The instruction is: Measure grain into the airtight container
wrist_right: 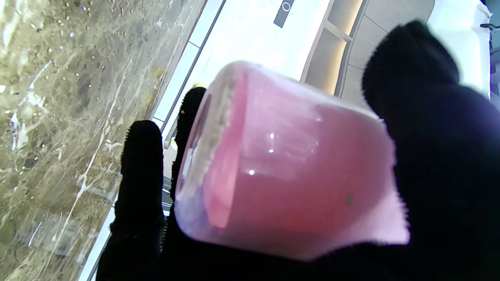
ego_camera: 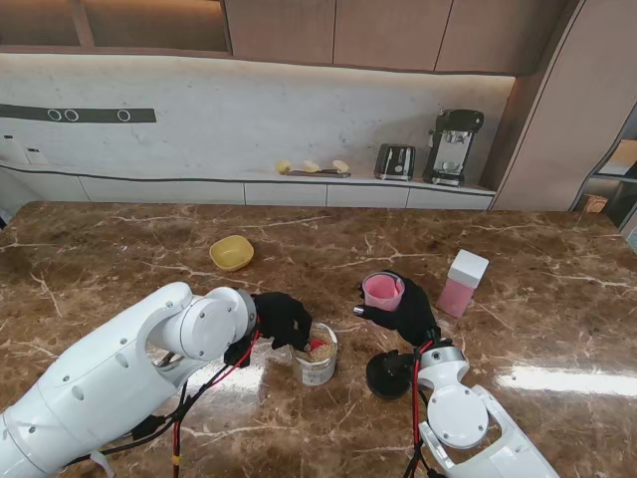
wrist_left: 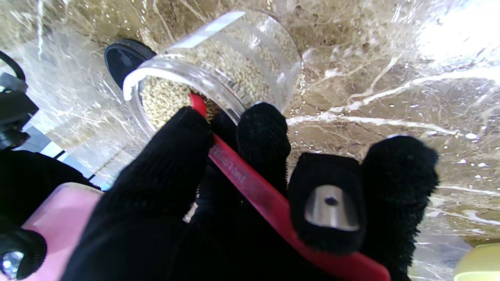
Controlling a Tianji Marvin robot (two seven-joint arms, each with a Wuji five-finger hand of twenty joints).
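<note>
Left hand [ego_camera: 282, 319]: grips red scoop [wrist_left: 250, 183], bowl buried in jar [ego_camera: 317, 356] grain. Right hand [ego_camera: 410, 314]: holds pink cup [ego_camera: 383, 291], contents hidden.

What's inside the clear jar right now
The clear jar holds pale grain, with the red scoop held by the left hand dipped in. The scoop's bowl is buried, so its fill cannot be seen.

Left hand [wrist_left: 218, 203] gripping red scoop handle [wrist_left: 269, 203]. Scoop tip buried in grain [wrist_left: 164, 101] inside clear jar [wrist_left: 234, 66]. Black lid [wrist_left: 123, 62] just beyond.
</note>
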